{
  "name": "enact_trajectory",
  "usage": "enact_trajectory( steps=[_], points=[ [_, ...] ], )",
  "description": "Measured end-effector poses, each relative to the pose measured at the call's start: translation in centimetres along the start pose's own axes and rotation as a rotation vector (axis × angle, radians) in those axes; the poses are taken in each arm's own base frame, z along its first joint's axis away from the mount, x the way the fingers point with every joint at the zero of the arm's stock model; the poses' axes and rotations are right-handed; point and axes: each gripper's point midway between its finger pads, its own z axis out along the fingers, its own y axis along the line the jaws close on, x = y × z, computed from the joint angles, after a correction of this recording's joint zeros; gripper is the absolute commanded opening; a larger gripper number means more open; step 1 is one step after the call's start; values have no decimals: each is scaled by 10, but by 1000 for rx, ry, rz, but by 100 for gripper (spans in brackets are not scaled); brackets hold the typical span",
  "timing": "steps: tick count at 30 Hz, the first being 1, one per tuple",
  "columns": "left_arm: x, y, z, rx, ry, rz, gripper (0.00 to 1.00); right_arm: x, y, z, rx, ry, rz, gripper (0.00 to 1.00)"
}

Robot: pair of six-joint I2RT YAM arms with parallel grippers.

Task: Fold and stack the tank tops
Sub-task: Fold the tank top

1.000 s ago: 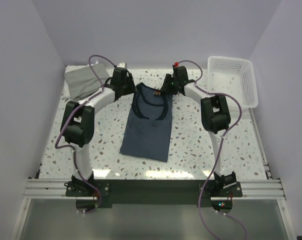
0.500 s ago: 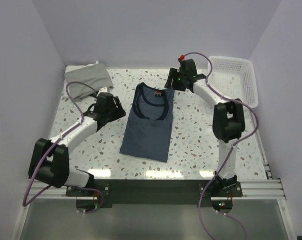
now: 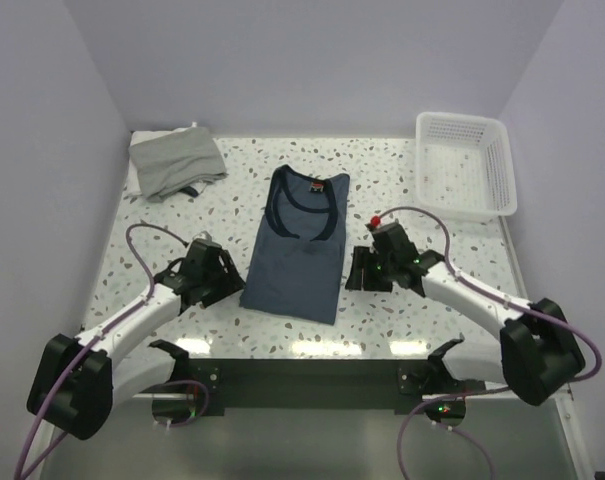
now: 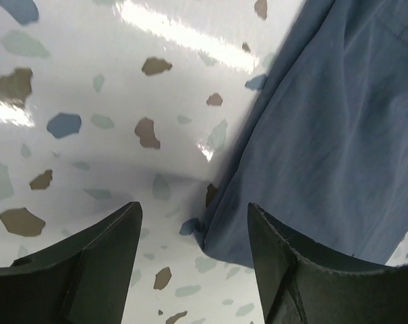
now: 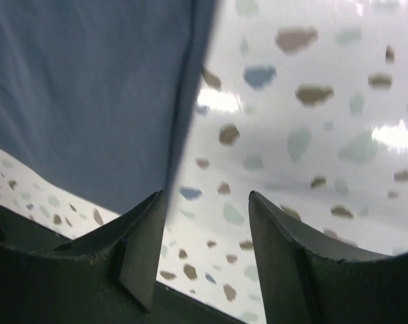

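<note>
Top external view: the navy tank top [image 3: 297, 245] is laid flat in the middle of the tabletop [image 3: 412, 210], neck at the far end and hem at the near end; its long axis is run from far to near, slanted a little leftward toward the hem
Grey tank top [image 3: 175, 162]: it is folded flat in the far left corner, well apart from both arms; the white basket [image 3: 460, 120] is set at the far right
Left fingers [image 3: 227, 285]: they are spread wide just above the tabletop with nothing gripped; in the left wrist view the near left hem corner of the navy top is framed between them, a little ahead of the tips
Right fingers [image 3: 357, 272]: they are likewise parted and nothing is clasped; in the right wrist view the right side edge of the navy top is seen running down to the tip on the cloth's side, with speckled tabletop between the tips
Key relation: the navy top is bracketed by the two arms near its hem, the cloth lying inward of each pair of fingers; the left fingers are judged closer to a corner, the right fingers only just beside the side edge
Next move: a hem-to-neck fold along the long axis is probably called for; each pair would need to be brought inward over its own hem corner before being closed
</note>
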Motion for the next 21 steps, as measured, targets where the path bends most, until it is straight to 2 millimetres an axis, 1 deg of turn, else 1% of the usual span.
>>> enact_trajectory(
  steps=[2,4,6,7,12,14,16,21],
  points=[
    [10,1,0,2,30,-4,68,27,-8,-5,4,28,22,55],
    [20,3,-1,4,56,-5,66,45,-9,-10,-3,45,33,54],
    [28,4,-3,8,79,-12,65,58,-3,-12,-26,60,35,54],
    [30,5,-3,9,85,-15,62,64,0,-12,-36,70,38,53],
    [36,4,-4,31,88,-44,58,92,8,-5,-58,124,56,52],
    [37,1,-3,47,91,-60,54,103,10,-1,-58,149,66,51],
    [39,-2,0,62,100,-67,49,111,15,1,-67,167,73,51],
    [42,-12,5,107,113,-76,41,115,28,5,-109,158,100,51]
  ],
)
